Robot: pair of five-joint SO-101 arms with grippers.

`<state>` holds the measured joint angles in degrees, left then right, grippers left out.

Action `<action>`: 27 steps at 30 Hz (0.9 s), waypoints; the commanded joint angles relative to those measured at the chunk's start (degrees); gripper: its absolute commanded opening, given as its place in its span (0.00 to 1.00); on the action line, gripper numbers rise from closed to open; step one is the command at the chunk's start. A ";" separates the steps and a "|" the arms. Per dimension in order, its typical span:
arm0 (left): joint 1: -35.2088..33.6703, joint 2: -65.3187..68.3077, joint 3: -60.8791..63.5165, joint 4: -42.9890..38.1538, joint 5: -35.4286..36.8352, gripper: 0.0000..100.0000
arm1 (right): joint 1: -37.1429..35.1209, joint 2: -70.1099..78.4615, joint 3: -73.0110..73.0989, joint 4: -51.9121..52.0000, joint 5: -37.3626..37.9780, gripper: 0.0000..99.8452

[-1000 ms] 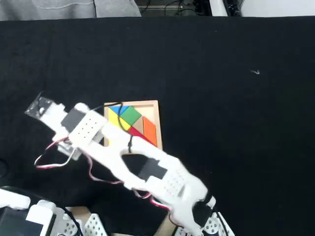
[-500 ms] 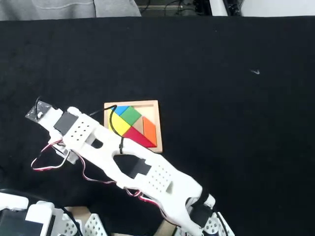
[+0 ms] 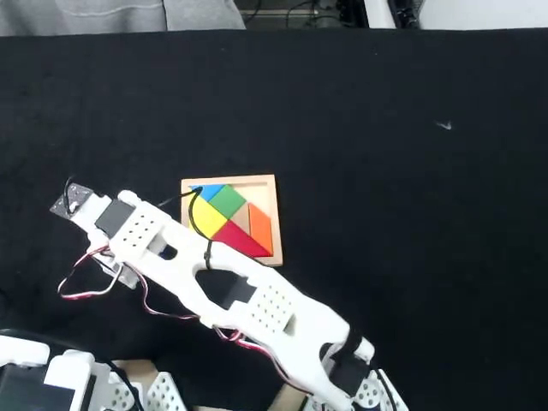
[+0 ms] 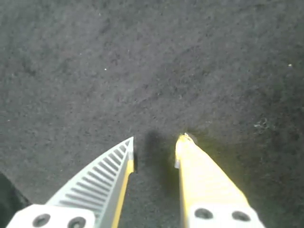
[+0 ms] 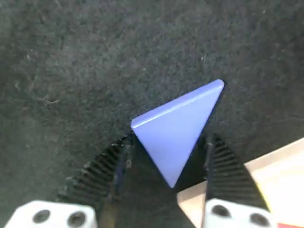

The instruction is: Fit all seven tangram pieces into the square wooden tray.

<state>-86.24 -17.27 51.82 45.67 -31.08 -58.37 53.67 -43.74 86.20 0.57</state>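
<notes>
**First inspector:** What did we record nearest the arms?

**Second inspector:** We found the left gripper slightly parted over the black cloth, holding nothing. The right gripper was spread, one jaw on each side of the loose triangle. A dark gap showed along one side, so we judged it not pinched. The loose triangle appeared to lie on the cloth, near the wooden tray but outside it.

**First inspector:** And farther out, inside the tray?

**Second inspector:** From above we noted a blue piece, a green piece, a yellow piece, a red piece and an orange piece seated. The white arm covered one corner, so we could not confirm the count.

**First inspector:** Our finding?

**Second inspector:** We rated the task well advanced but incomplete, with at least the loose triangle left to seat.
</notes>
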 commanded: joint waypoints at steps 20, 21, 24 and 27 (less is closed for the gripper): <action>24.75 -1.49 2.95 0.53 8.97 0.15 | 16.79 -9.36 -23.34 15.12 5.89 0.01; 28.09 -1.58 2.95 0.53 11.25 0.15 | 17.58 -12.00 -20.26 15.12 6.07 0.01; 37.67 -2.02 2.95 0.62 18.02 0.15 | 19.43 -21.23 -9.19 15.03 6.42 0.01; 47.34 -2.11 2.51 0.18 23.82 0.15 | 20.75 -31.16 3.56 14.95 9.32 0.01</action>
<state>-48.35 -17.27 55.16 45.67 -12.62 -39.47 34.86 -49.98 99.12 7.43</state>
